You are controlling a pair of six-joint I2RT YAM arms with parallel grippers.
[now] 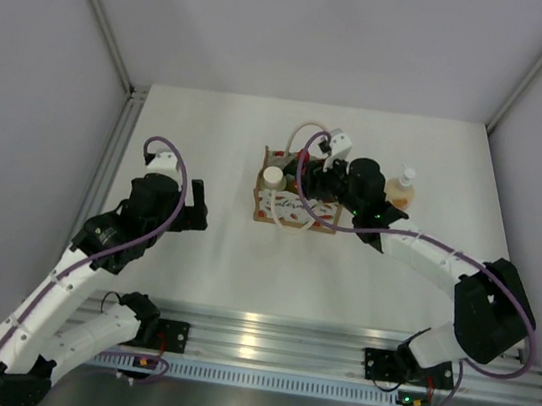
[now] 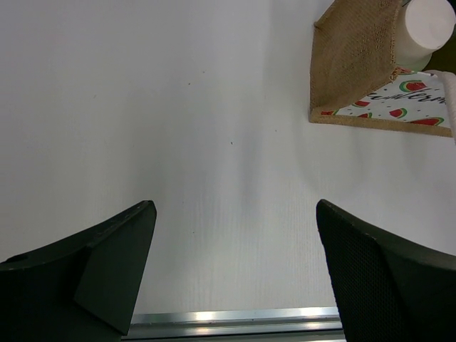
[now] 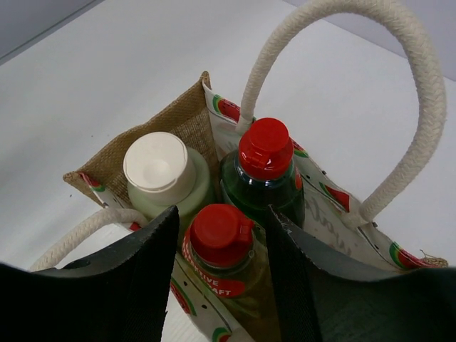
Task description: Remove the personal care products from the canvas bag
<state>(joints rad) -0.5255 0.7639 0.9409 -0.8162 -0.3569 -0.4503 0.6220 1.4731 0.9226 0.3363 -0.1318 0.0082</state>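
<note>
The canvas bag (image 1: 290,208) stands at mid-table; the right wrist view shows its tan side (image 3: 174,125) and pale loop handles (image 3: 417,92). Inside it are the yellow-green bottle with a red cap (image 3: 221,239), the dark green bottle with a red cap (image 3: 265,153) and the pale grey-green cylinder with a white lid (image 3: 158,167). My right gripper (image 3: 222,210) is open over the bag (image 1: 322,182), with one finger on either side of the yellow-green bottle's cap and close to it. The cream pump bottle (image 1: 401,189) stands on the table right of the bag. My left gripper (image 2: 235,206) is open and empty, left of the bag (image 1: 195,203).
The bag's corner (image 2: 353,64) and the white lid (image 2: 426,28) show at the top right of the left wrist view. A metal rail (image 1: 262,338) runs along the table's near edge. Grey walls enclose the table on the left, back and right.
</note>
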